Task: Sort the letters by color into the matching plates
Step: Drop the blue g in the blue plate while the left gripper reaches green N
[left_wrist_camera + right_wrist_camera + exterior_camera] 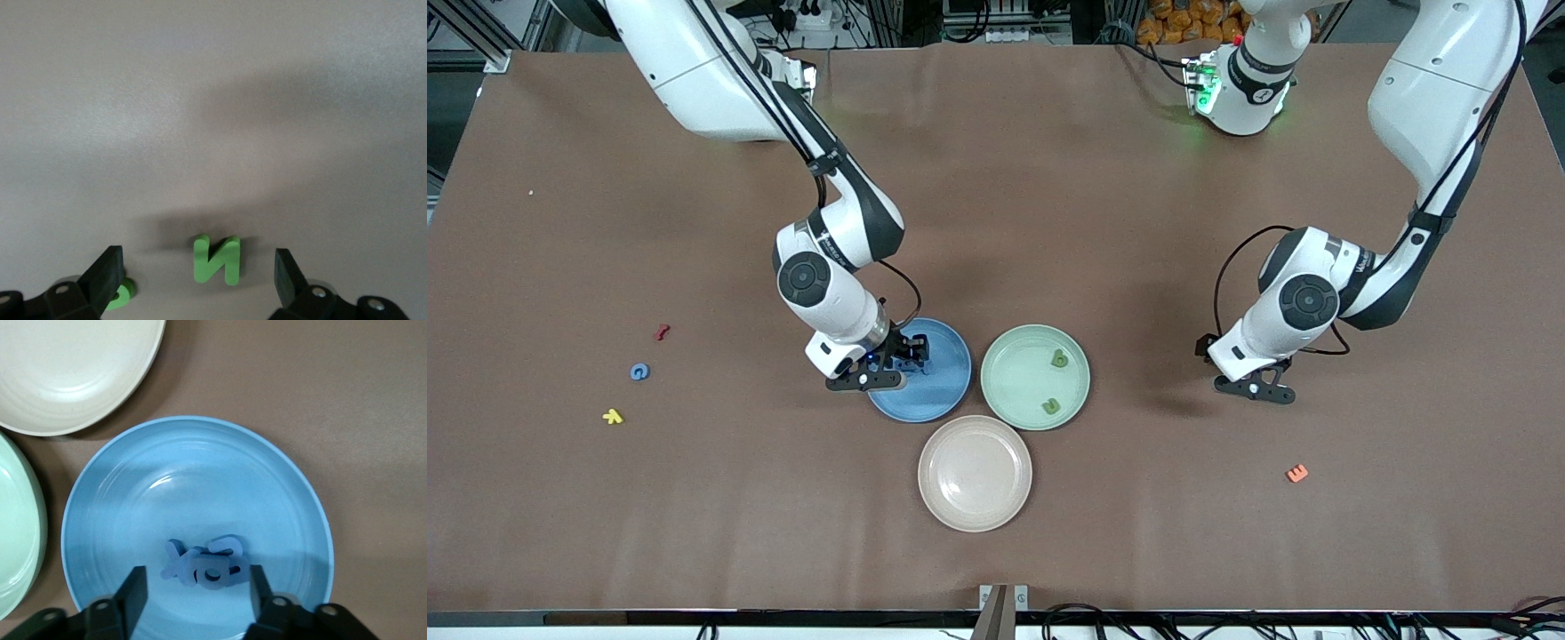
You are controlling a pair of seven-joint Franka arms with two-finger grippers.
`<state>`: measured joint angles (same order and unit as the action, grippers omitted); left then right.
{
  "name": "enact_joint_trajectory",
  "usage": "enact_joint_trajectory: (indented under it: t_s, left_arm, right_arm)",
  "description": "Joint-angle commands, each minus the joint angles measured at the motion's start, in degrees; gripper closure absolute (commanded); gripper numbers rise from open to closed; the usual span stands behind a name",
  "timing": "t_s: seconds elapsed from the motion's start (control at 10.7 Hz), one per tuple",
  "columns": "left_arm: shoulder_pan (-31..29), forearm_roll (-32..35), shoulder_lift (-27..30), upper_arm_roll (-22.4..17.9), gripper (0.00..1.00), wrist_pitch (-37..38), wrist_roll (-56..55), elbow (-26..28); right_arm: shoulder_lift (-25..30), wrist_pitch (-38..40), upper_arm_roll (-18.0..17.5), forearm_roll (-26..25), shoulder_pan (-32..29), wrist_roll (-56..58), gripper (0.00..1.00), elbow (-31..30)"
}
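Note:
My right gripper point(905, 357) hangs low over the blue plate point(944, 357), open. In the right wrist view a small pile of blue letters point(208, 567) lies in the blue plate point(200, 473) just ahead of my right gripper point(197, 590), and neither finger touches it. Two green letters point(1059, 358) point(1051, 406) lie in the pale green plate point(1016, 366). My left gripper point(1256, 384) is low over the table toward the left arm's end. It point(197, 279) stands open around a green N point(217, 259), and a second green letter point(121, 293) peeks out by one finger.
A beige-pink plate point(975, 473) sits nearer the front camera than the other two plates. A red letter point(662, 332), a blue letter point(639, 372) and a yellow letter point(612, 416) lie toward the right arm's end. An orange letter point(1297, 473) lies near the left gripper.

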<state>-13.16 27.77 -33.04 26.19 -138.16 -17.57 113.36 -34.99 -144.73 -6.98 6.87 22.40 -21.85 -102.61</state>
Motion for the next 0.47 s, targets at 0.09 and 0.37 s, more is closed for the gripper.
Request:
enact_joint_trajectory:
  t_s: [0.09, 0.37]
  left_arm:
    - [-3.18, 1.5, 1.14, 2.12, 0.0, -6.23, 0.96, 4.93]
    - [-3.8, 1.5, 1.14, 2.2, 0.0, -7.38, 1.31, 5.38]
  right_arm:
    - [1.4, 4.18, -0.23, -0.1, -3.14, 1.9, 0.0, 1.01]
    - [3.34, 7.25, 2.04, -0.19, -6.74, 1.9, 0.0, 0.83]
